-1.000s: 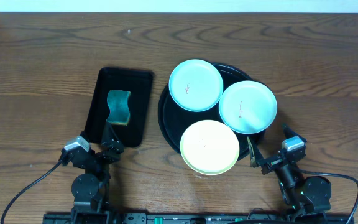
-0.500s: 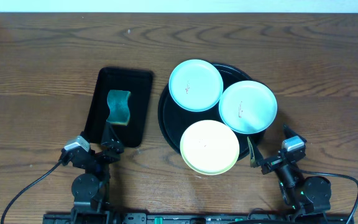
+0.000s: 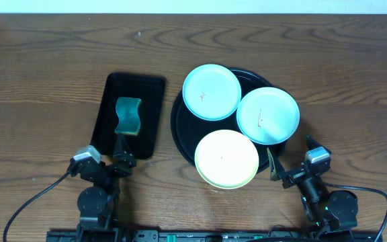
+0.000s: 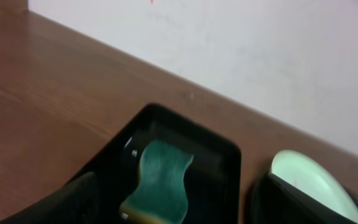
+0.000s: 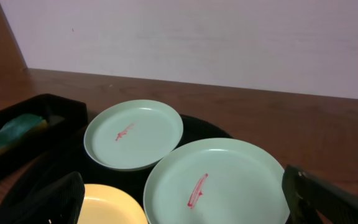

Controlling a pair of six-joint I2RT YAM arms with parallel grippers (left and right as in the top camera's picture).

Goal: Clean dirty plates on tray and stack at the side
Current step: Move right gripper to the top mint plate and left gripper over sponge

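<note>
Down at the near edge, the left gripper [image 4: 176, 204] hangs with its jaws spread wide and nothing between them, pointed at the small rectangular tray [image 3: 105, 128] left of the table's middle. The right gripper [image 5: 185, 200] is low near the right end of that same edge, jaws also spread wide and empty, facing the plates.

Nearest to that edge is the yellow plate [image 3: 226, 158], which overhangs the near rim of the big round tray [image 3: 179, 128]. I can't make out whether it has any marks. A step back on the right is a mint plate [image 3: 267, 115] with a red streak across it. At the far left of the tray is the second mint plate [image 3: 211, 91], which carries a red smudge too.

On the left, the green sponge [image 3: 127, 115] lies in the rectangular tray with no gripper touching it.

By my reading the job hasn't started. All three plates are on the round tray, at least two are dirty, and nothing is stacked on the wooden table [image 3: 355, 60] beside it. Picking up the sponge, wiping each plate and stacking them all remain.
</note>
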